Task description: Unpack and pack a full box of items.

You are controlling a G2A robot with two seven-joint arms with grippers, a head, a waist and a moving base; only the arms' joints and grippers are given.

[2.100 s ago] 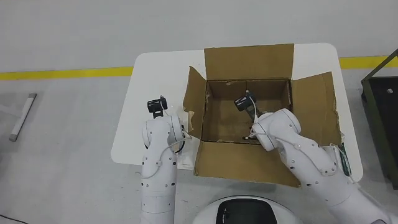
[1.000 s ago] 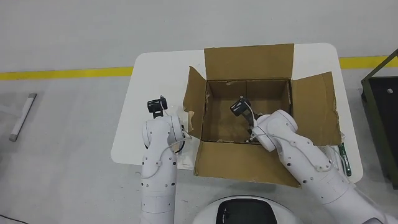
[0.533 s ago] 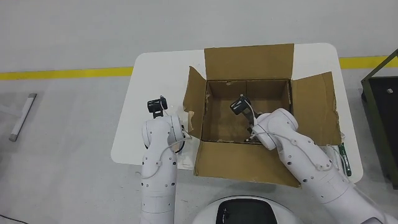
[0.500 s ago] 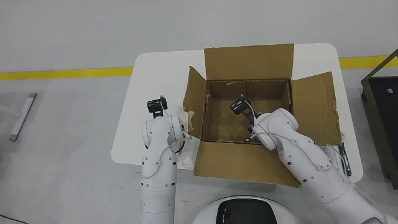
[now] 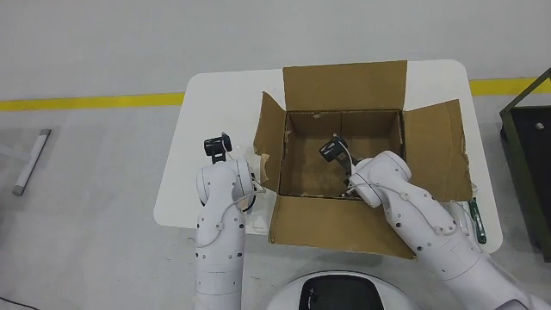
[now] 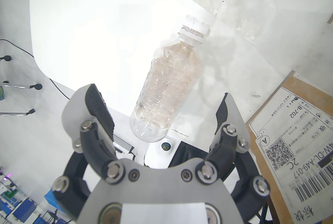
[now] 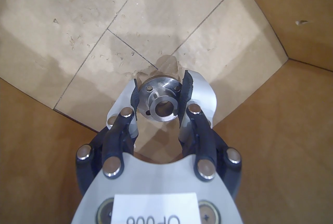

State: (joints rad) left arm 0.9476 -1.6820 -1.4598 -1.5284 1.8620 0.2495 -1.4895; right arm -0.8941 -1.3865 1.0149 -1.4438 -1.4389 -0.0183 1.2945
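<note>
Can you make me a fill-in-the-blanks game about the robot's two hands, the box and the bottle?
1. The right gripper is part open around a shiny round part made of ____.
2. That gripper is ____ the cardboard box.
3. The left gripper hangs over the clear bottle with its fingers ____.
4. The bottle has a ____ cap.

Missing words: metal, inside, open, white.
</note>
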